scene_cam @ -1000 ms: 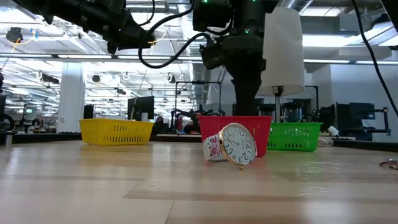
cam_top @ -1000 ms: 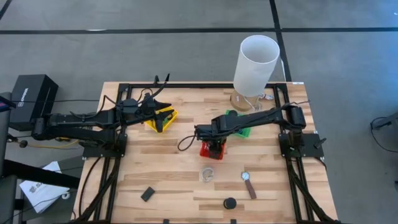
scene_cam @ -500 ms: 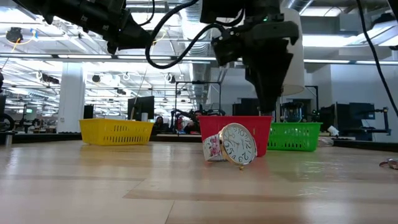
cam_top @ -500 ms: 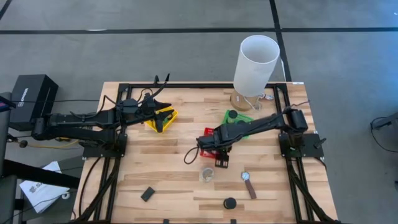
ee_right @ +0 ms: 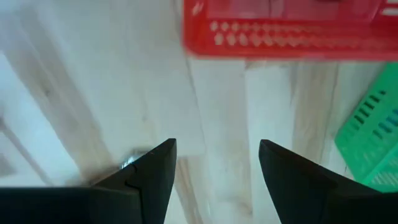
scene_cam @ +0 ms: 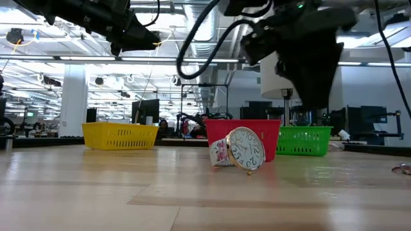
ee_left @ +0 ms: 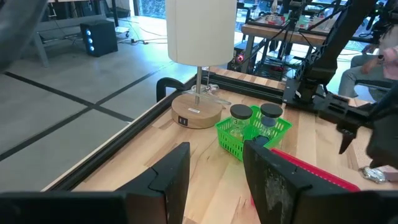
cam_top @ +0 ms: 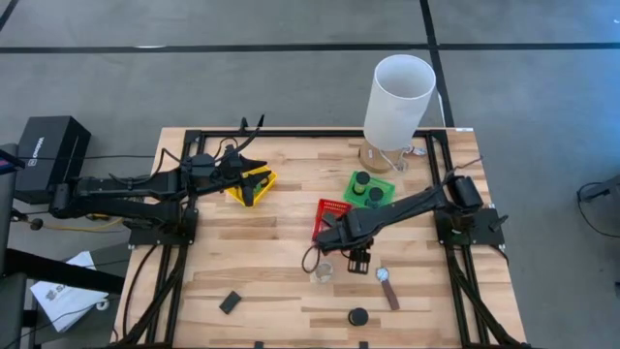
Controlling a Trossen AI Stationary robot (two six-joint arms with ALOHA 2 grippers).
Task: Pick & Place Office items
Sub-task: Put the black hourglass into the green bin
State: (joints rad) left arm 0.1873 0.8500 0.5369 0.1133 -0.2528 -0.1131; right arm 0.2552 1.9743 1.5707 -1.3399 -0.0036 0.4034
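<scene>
On the left side of the desk the left arm waits with its pincer over the yellow basket near the far edge; the wrist view shows its two fingers spread, with nothing between them. Well toward the near edge on that side a flat black rectangle lies alone on the wood.

Moving toward the middle, the red basket stands on the desk, and the right arm reaches across just in front of it. Its pincer hangs above bare boards between the red basket and the front row of items, fingers spread apart and gripping nothing, as its own wrist view shows. Just beside it, on the left, sits a small clear ring-like object. In the low view a small round clock face stands upright in front of the red basket.

To the right of the pincer the brown-strapped watch lies flat, and nearer the front edge a black short cylinder rests apart from it. Farther back, the green basket holds two more black short cylinders side by side. Behind it the tall white cylinder stands on its round wooden base.
</scene>
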